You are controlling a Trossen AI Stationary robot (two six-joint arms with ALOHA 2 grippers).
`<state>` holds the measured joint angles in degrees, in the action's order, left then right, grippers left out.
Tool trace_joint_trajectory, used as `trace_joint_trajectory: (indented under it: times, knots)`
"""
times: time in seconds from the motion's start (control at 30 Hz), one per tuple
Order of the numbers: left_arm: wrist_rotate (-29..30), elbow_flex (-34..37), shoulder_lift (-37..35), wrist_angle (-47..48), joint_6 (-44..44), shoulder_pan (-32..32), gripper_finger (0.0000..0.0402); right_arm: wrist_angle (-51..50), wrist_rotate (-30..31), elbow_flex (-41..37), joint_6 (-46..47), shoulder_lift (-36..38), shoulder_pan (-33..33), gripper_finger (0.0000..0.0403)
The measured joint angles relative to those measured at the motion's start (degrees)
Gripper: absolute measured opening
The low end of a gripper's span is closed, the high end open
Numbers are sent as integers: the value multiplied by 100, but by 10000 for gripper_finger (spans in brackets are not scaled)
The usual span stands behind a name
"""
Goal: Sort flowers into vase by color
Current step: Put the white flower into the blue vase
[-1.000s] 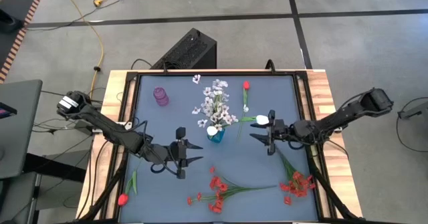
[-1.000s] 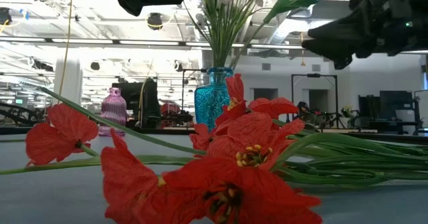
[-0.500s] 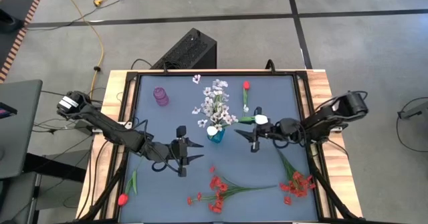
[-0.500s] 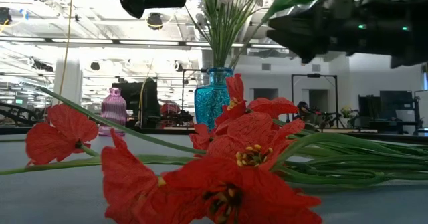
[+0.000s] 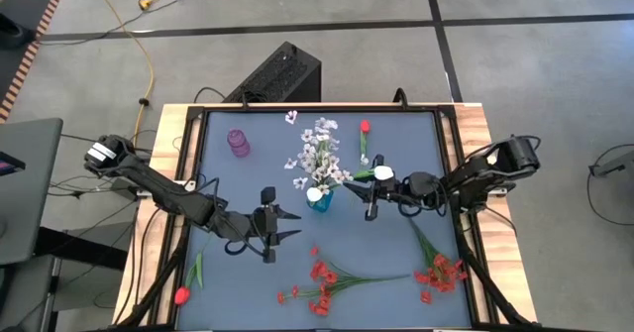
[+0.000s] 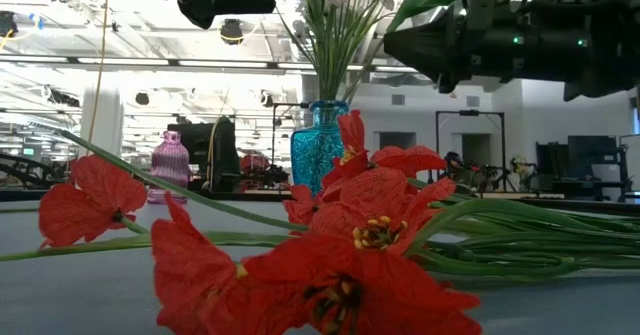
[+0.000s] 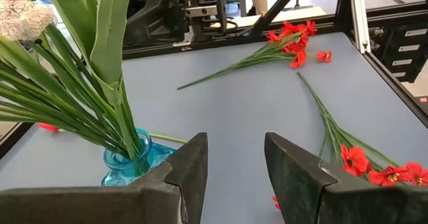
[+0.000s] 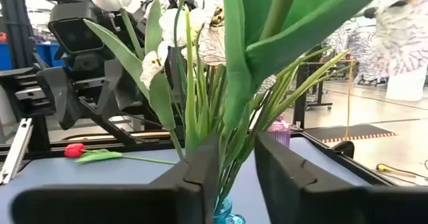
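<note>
A blue glass vase (image 5: 319, 201) stands mid-table and holds several white-bloomed stems (image 5: 317, 156). A pink vase (image 5: 239, 142) stands empty near the far left corner. Two red sprays (image 5: 327, 276) (image 5: 440, 268) lie flat near the near edge, and a single red stem (image 5: 365, 134) lies by the far edge. My right gripper (image 5: 367, 200) is just right of the blue vase, closing on a white flower (image 5: 382, 174). My left gripper (image 5: 295, 224) hovers open, left of and nearer than the vase. My right gripper is closing on the white flower's green stem (image 8: 235, 127) with its two fingers, which point level from the table's right toward the blue vase. The flower stands in the blue vase. Its leaf and bloom rise above the fingers, tilted toward the far side.
Another red bloom with a green stem (image 5: 186, 284) lies on the blue table top near its left edge. A loose white bloom (image 5: 291, 117) sits by the far edge. In the low view red blooms (image 6: 350, 245) fill the foreground. Bare table lies between the two vases.
My right gripper has moved toward the table's left, toward the blue vase, while the white flower stayed nearly in place; the bloom sits close beside the vase's bouquet. The left arm has kept still.
</note>
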<state>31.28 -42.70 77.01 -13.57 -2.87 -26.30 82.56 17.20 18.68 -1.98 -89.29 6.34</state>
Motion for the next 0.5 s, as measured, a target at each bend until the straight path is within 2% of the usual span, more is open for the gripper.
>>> trace_joint_trajectory:
  times: [0.23,0.5]
  knots:
    - [5,0,0,-1,7,0,139,-4,-223,166,39,0,-14,68]
    - [3,0,0,-1,-12,0,139,-1045,-228,645,15,1,-14,58]
